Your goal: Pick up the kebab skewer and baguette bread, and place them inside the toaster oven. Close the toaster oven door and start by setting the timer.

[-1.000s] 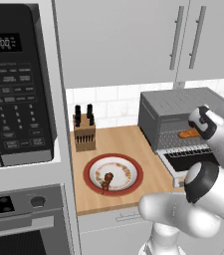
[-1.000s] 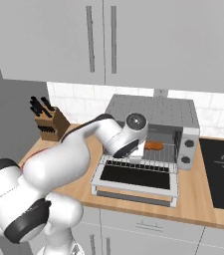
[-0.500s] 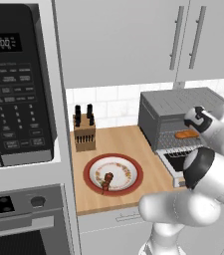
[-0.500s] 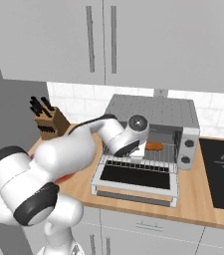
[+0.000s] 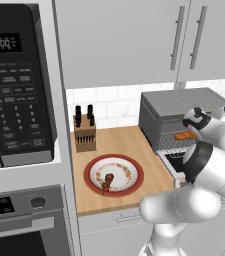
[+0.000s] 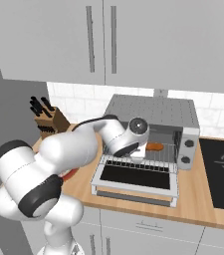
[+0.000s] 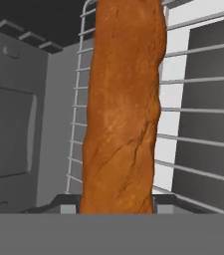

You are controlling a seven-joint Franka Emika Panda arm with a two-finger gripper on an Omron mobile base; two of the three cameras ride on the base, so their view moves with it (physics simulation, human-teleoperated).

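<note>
Baguette bread (image 7: 121, 109) is sitting over the wire rack (image 7: 193, 114) inside the toaster oven (image 6: 153, 107), clamped between the gripper (image 6: 139, 152) fingers. Next, I think, the fingers are needing to let go. Kebab skewer (image 5: 106, 181) is waiting on the plate (image 5: 91, 170) near the counter's (image 5: 119, 142) front edge. Toaster oven door (image 6: 136, 179) is hanging open.
</note>
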